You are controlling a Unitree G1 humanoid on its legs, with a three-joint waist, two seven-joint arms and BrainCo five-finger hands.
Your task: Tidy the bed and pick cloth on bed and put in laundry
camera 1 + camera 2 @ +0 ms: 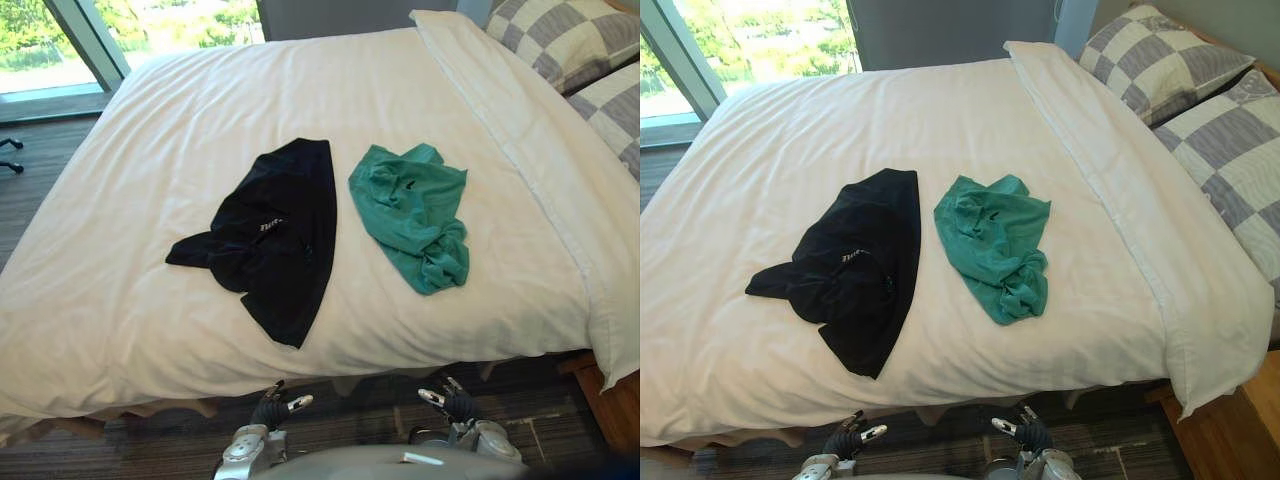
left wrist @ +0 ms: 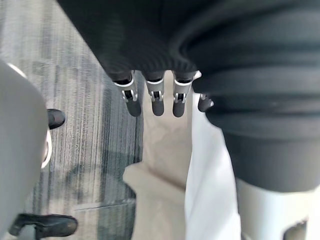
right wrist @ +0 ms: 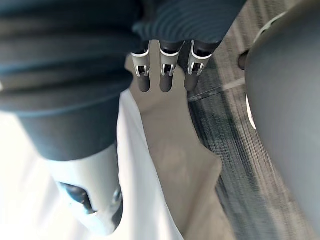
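Count: two cloths are seen on one bed [image 1: 150, 300], and two checked pillows [image 1: 1160, 60] are set at its far right end. Two hands are noted low at the near edge.

Black cloth [image 1: 275, 240]: laid flat on the white duvet [image 1: 180, 130], left of the bed's middle. Its long axis is run near to far, the far end leaning a little right. One flap is pointed out to the left. A small white print is carried near its middle, too small to be made out.

Green cloth [image 1: 410, 215]: crumpled, placed just right of the black one, with a narrow strip of white duvet between them. Its long axis is also run far to near, the bunched near end slanted right. No writing can be made out on it.

Left hand [image 1: 268, 410]: held below the near edge of the bed, over grey striped carpet [image 2: 95, 130]. In its wrist view the fingers are seen hanging straight and loose, with nothing held.

Right hand [image 1: 455, 405]: held beside it to the right, likewise below the bed edge, with fingers straight, relaxed and empty. Both hands are kept well apart from the cloths.

A window [image 1: 60, 40] is seen beyond the far left corner.
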